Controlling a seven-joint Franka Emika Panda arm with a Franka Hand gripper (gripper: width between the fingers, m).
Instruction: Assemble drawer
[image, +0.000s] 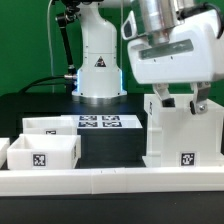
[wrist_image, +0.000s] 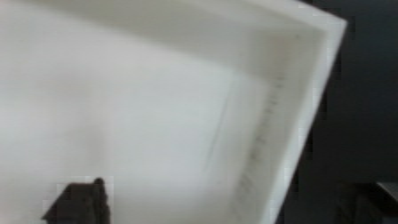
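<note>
The drawer's large white box shell (image: 183, 135) stands upright at the exterior view's right, with a tag low on its front. My gripper (image: 178, 100) is directly over its top, fingers (image: 160, 98) spread wide on either side of one of the shell's walls. It is open and holds nothing. In the wrist view the shell's white wall and edge (wrist_image: 267, 110) fill the picture, blurred, between my two dark fingertips (wrist_image: 75, 202). Two small white trays sit at the exterior view's left: one in front (image: 42, 152) with a tag, one behind it (image: 52, 124).
The long low white rail (image: 110, 181) runs along the front of the table. The marker board (image: 98, 123) lies flat between the trays and the shell. The arm's white base (image: 98, 70) stands behind it. Another white piece (image: 3, 150) shows at the far left edge.
</note>
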